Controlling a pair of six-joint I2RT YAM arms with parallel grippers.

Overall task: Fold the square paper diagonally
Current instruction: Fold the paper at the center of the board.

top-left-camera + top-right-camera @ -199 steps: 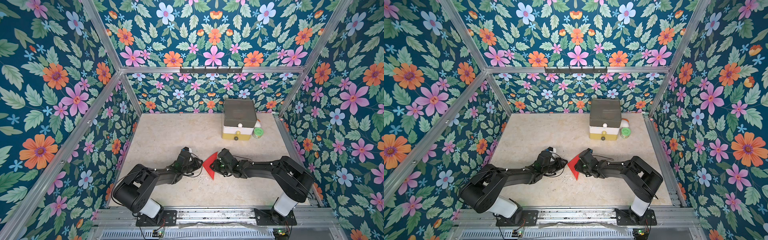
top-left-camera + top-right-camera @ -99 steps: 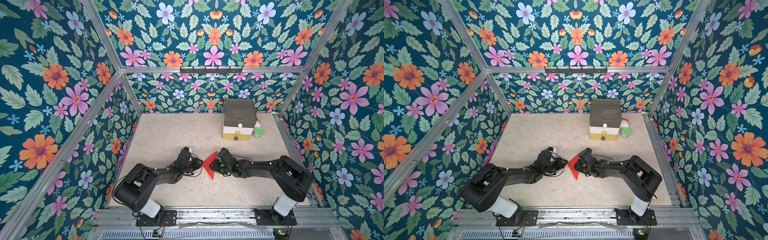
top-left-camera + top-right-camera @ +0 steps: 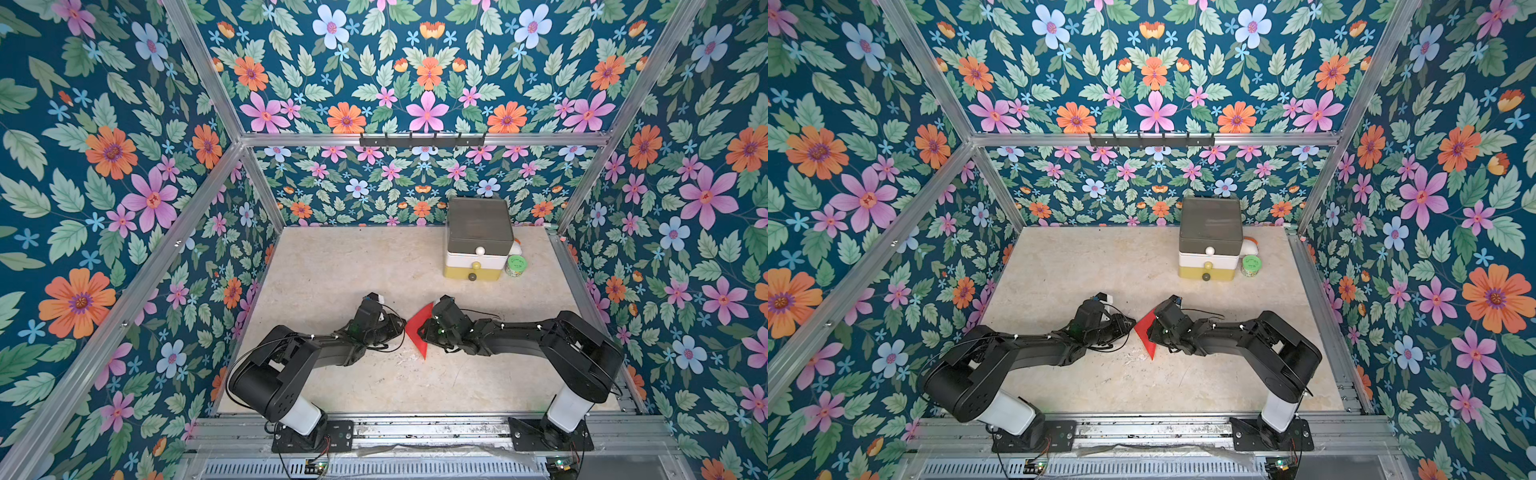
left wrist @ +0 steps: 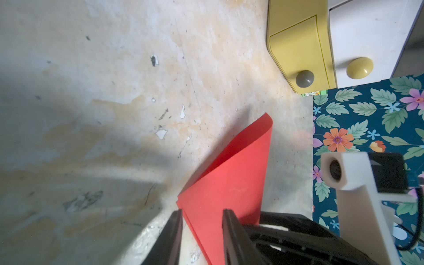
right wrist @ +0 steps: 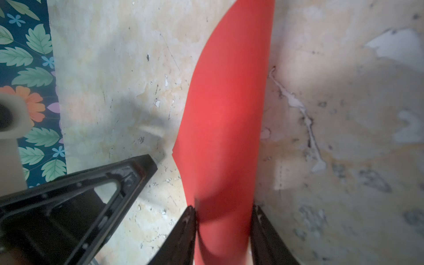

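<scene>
The square paper already lies as a loose triangle mid-worktop, between the left gripper and right gripper; each straddles it half-open, hold uncertain; creasing remains

Red square paper – triangular – lies between both arms' end effectors.
</scene>
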